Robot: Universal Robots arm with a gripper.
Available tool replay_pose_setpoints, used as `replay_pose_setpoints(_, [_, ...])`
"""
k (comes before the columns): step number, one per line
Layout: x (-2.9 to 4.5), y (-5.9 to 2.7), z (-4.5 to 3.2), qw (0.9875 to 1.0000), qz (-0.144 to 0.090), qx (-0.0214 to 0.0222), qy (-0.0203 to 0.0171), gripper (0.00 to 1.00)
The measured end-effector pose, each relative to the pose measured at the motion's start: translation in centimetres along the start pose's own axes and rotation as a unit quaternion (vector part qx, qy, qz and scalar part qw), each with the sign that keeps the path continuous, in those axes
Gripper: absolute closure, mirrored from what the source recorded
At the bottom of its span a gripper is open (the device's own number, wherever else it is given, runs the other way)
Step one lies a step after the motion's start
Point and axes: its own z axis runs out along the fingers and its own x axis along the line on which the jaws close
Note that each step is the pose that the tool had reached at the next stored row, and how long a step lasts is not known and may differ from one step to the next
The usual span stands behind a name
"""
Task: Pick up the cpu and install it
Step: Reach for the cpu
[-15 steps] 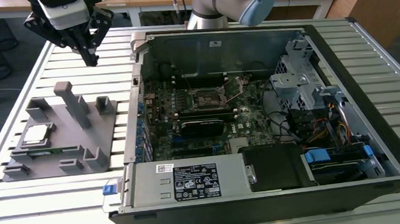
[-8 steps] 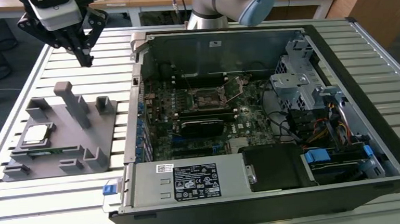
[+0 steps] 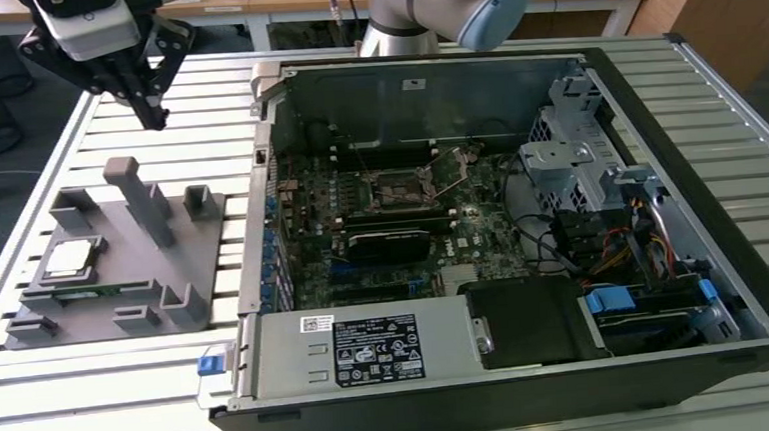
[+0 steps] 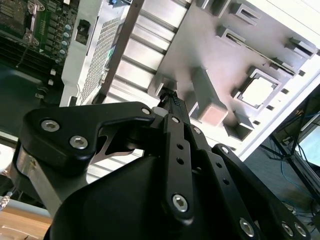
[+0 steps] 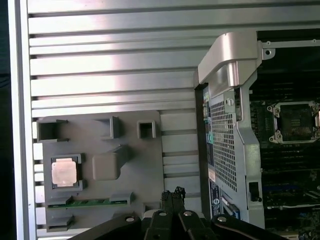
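Note:
The cpu [image 3: 70, 258], a small silver square chip, lies flat in a recess on the grey fixture plate [image 3: 206, 251] at the exterior view's left. Both wrist views show the cpu [image 5: 65, 172] [image 4: 258, 91] resting there untouched. My gripper [image 3: 153, 117] hangs high above the slatted table, beyond the plate's far edge and well clear of the chip. Its black fingers meet at the tips [image 5: 172, 194] [image 4: 170, 99], shut with nothing between them. The bare socket [image 3: 397, 187] [image 5: 294, 121] sits in the motherboard inside the open computer case.
The open computer case [image 3: 709, 286] fills the table's middle and right, with its raised metal wall [image 5: 227, 60] next to the plate. A green memory stick [image 3: 89, 291] [image 5: 90, 202] lies on the plate beside the cpu. A tall grey post [image 3: 136, 196] rises from the plate.

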Motion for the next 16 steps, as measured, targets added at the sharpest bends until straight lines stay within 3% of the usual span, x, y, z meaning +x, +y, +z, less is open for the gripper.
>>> replay_pose_setpoints(16, [2.41, -0.19, 0.06, 1.0000, 0.000, 0.0000, 0.0002, 0.89])
